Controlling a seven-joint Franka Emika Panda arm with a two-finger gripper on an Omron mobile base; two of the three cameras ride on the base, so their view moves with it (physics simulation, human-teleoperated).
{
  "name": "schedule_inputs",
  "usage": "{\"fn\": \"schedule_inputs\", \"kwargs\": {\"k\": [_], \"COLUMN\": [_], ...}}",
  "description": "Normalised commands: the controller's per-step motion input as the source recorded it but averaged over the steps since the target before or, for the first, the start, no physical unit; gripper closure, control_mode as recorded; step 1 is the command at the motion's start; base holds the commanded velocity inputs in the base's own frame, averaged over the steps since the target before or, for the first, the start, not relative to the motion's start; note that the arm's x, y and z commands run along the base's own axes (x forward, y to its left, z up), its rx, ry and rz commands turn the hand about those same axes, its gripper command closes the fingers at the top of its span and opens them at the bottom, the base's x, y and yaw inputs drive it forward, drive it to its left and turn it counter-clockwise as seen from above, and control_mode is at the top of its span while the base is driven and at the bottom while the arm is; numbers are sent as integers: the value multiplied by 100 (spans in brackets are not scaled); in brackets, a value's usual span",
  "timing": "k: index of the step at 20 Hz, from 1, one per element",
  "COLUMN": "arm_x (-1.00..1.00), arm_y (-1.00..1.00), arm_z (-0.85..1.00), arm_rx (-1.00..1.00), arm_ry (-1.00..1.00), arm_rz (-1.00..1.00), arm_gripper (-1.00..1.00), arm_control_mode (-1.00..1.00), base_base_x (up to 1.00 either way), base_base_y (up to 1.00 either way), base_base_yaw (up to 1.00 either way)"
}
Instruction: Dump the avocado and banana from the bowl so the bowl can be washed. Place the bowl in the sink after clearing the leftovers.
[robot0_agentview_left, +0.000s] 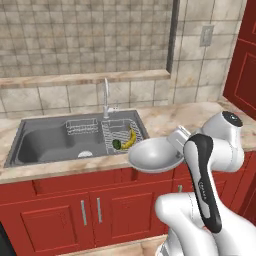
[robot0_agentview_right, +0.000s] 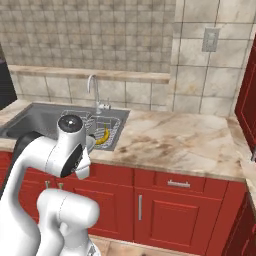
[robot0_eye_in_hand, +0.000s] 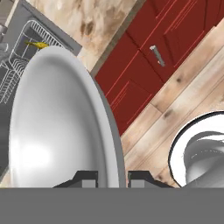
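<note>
I see bowl (robot0_agentview_left: 154, 155) level, opening up, rim pinched between closed fingers (robot0_eye_in_hand: 87, 178); banana (robot0_agentview_left: 130, 139) long axis diagonal in sink (robot0_agentview_left: 45, 142) rack.

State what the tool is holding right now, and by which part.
The tool grips the bowl, pinching its rim between the two fingers. The bowl is empty; the banana and avocado lie in the sink.

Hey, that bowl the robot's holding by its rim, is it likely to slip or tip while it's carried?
The bowl looks rigid and empty, so probably light. Its smooth, glossy inside suggests it may slip in the end effector, whose fingertips pinch just the rim. Being wide and held at one edge over the counter front, it would likely sag or tilt if jolted.
</note>
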Motion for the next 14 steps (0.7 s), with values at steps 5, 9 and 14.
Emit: {"fn": "schedule_inputs", "kwargs": {"k": [5, 9, 14], "arm_x": [0, 0, 0], "arm_y": [0, 0, 0], "arm_z": [0, 0, 0], "arm_rx": [0, 0, 0], "arm_ry": [0, 0, 0], "arm_rz": [0, 0, 0], "arm_gripper": [100, 100, 100], "arm_control_mode": [100, 100, 100], "base_base_x": [2, 31, 51], "base_base_y": [100, 83, 44], "base_base_yaw": [0, 0, 0]}}
